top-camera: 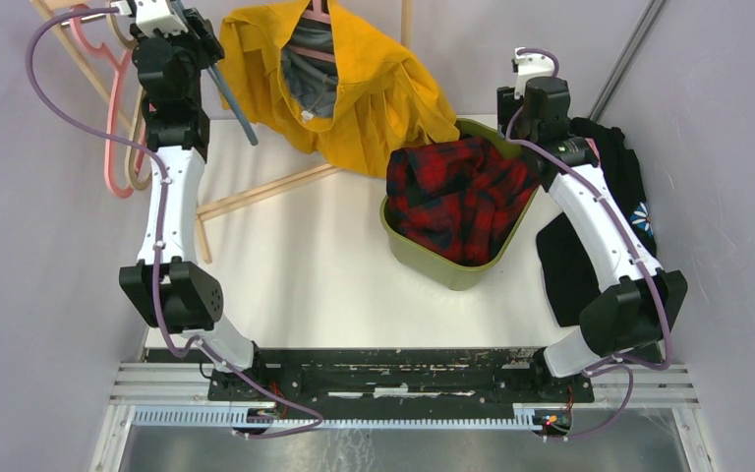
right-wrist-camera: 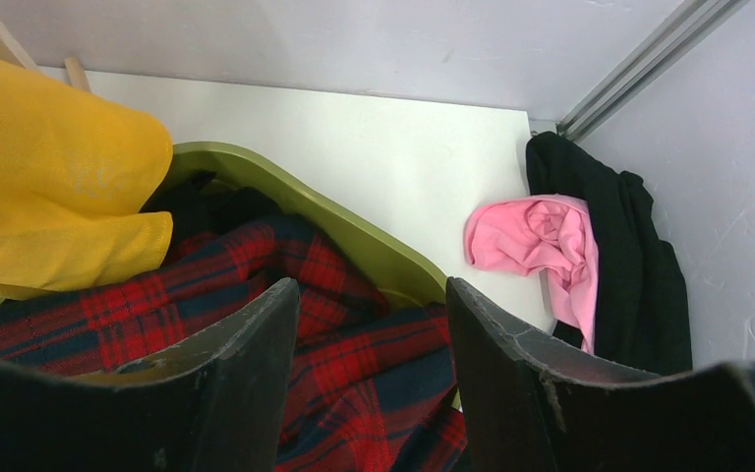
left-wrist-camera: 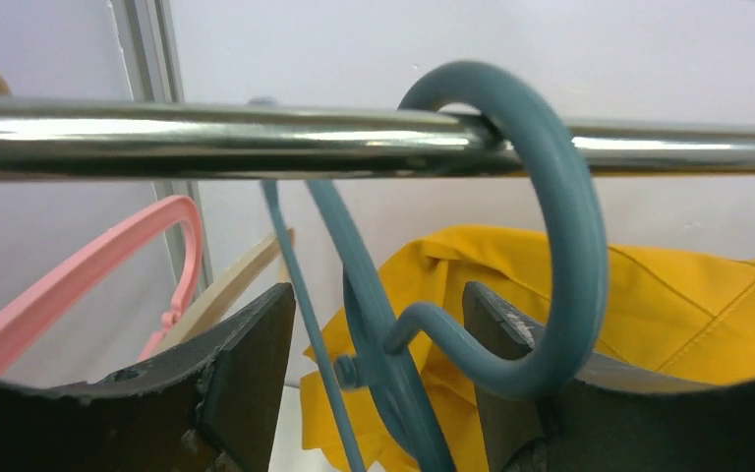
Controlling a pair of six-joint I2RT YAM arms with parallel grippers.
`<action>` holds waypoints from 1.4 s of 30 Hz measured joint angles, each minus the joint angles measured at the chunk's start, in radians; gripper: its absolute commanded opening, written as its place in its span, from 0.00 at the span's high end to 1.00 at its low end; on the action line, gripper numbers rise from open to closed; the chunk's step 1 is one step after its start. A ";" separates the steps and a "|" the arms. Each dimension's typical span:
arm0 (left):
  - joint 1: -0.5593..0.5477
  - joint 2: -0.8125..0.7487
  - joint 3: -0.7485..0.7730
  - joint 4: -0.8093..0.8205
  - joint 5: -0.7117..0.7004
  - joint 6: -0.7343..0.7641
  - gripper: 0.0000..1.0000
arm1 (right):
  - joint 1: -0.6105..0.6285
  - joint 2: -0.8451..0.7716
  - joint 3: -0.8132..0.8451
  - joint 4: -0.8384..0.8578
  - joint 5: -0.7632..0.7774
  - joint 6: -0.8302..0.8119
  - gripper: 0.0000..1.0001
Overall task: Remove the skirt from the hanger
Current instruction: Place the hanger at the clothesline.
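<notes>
Currently logging left gripper point(left-wrist-camera: 374, 315) jaws apart, straddling neck of blue hanger point(left-wrist-camera: 575, 226) hooked on metal rail point(left-wrist-camera: 157, 138). Found red plaid skirt point(top-camera: 457, 197) heaped in green basket point(top-camera: 452, 277), well apart from that, directly beneath open, empty right gripper point(right-wrist-camera: 372, 300).

Robot lab test cell. Plain lilac-grey panel walls point(top-camera: 20, 246) box in a white counter point(top-camera: 305, 275), with an aluminium frame post point(top-camera: 629, 49) in the far corner. Left arm point(top-camera: 172, 216) and right arm point(top-camera: 600, 231) are bolted to a black base plate point(top-camera: 403, 372) on slotted aluminium rail point(top-camera: 157, 379); purple cables point(top-camera: 59, 108) run exposed. Laundry props: chrome rail point(left-wrist-camera: 206, 133), green basket point(top-camera: 433, 265).
</notes>
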 measured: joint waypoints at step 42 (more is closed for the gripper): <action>-0.292 -0.311 -0.035 -0.114 0.087 -0.001 0.30 | 0.000 0.000 0.069 -0.011 -0.165 -0.110 0.36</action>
